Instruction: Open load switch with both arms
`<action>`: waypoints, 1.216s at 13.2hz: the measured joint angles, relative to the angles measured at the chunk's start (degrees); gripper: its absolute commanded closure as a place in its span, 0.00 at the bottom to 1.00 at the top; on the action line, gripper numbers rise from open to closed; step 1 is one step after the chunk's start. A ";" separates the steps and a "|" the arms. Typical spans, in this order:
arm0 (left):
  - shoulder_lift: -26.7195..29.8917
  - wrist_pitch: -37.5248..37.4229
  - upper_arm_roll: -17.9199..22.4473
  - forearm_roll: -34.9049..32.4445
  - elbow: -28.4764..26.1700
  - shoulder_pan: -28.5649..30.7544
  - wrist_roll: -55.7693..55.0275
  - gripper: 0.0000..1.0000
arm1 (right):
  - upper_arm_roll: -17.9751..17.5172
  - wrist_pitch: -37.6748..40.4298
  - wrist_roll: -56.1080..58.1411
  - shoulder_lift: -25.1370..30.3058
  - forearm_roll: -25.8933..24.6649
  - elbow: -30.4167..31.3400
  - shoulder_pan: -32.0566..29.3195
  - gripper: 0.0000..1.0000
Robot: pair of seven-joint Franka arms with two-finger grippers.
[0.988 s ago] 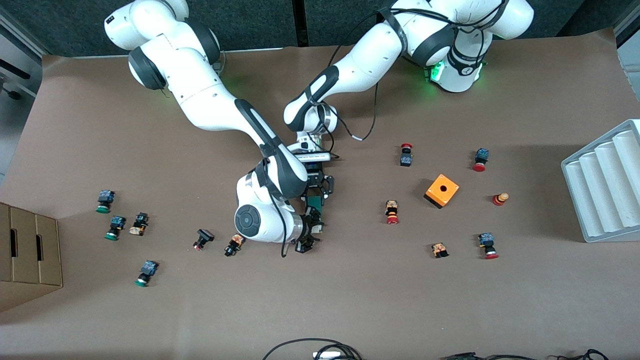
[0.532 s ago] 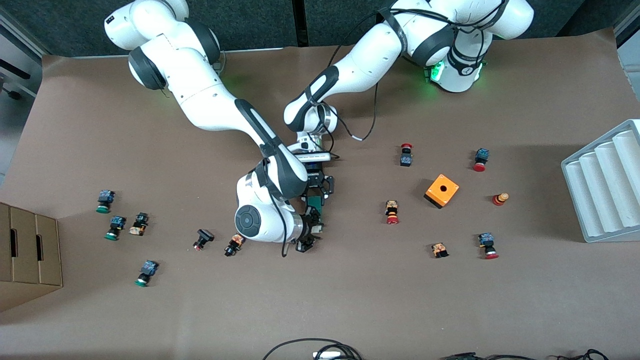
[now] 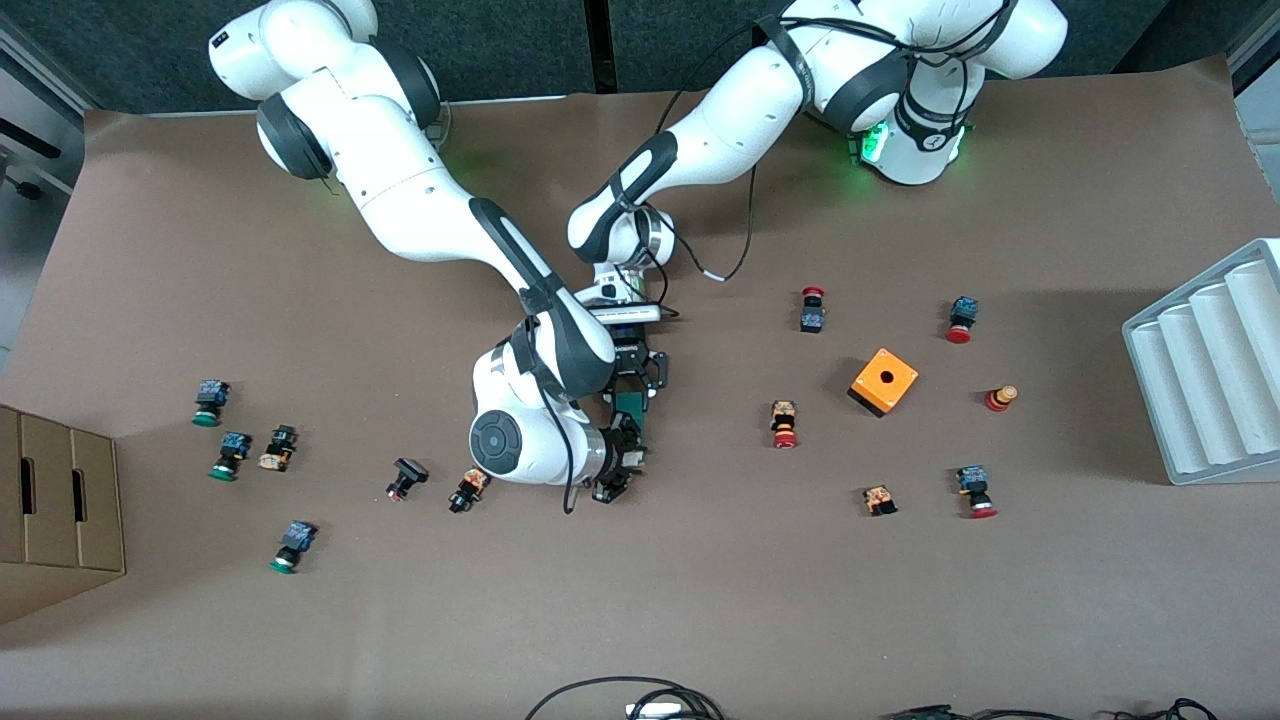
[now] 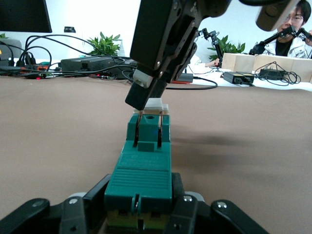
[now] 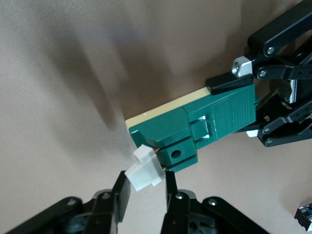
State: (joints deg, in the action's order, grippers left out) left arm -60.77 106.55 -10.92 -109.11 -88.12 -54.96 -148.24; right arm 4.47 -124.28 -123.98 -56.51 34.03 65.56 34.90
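Observation:
The dark-green load switch (image 3: pixel 630 405) lies on the table's middle, between the two grippers. My left gripper (image 3: pixel 634 392) is shut on the end of the load switch (image 4: pixel 144 170) that lies farther from the front camera, one finger on each long side. The small white end piece (image 5: pixel 142 175) sticks out of the switch's end nearer that camera. My right gripper (image 5: pixel 145 189) is shut on this piece, with a finger against each side. In the left wrist view the right gripper (image 4: pixel 150 97) comes down onto the white end piece (image 4: pixel 157 103).
An orange cube box (image 3: pixel 884 381) with a hole sits toward the left arm's end. Several push buttons lie scattered, the closest one (image 3: pixel 467 490) beside the right wrist. A grey ribbed tray (image 3: pixel 1205 370) and a cardboard box (image 3: pixel 55 510) stand at the table's two ends.
Both arms hold their place over the switch. The right gripper's fingers have drawn in slightly around the white end piece.

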 measured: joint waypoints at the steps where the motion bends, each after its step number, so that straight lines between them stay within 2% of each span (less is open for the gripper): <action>1: 0.00 0.00 0.00 0.00 0.02 0.00 0.55 0.49 | 0.01 0.03 0.02 0.03 0.00 0.02 -0.01 0.64; 4: 0.00 0.00 0.00 0.00 0.03 0.00 0.88 0.49 | -0.20 0.09 0.25 0.12 -0.01 0.23 -0.01 0.65; 7: -0.03 0.21 0.03 -0.09 0.11 0.00 0.92 0.40 | -0.27 0.08 0.59 0.24 -0.02 0.46 -0.01 0.66; 12: -0.07 0.21 0.17 -0.02 0.11 0.02 1.12 0.41 | -0.38 0.10 0.87 0.94 -0.22 1.04 0.00 0.69; 16: -0.07 0.25 0.17 -0.04 0.15 0.01 1.21 0.46 | -0.42 0.09 1.55 1.60 -0.53 1.80 0.00 0.70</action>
State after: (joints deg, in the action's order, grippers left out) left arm -60.84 106.80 -10.75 -109.15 -87.98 -54.95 -147.02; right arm 4.04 -124.20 -122.42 -54.91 33.50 67.36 34.90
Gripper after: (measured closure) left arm 0.436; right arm 0.692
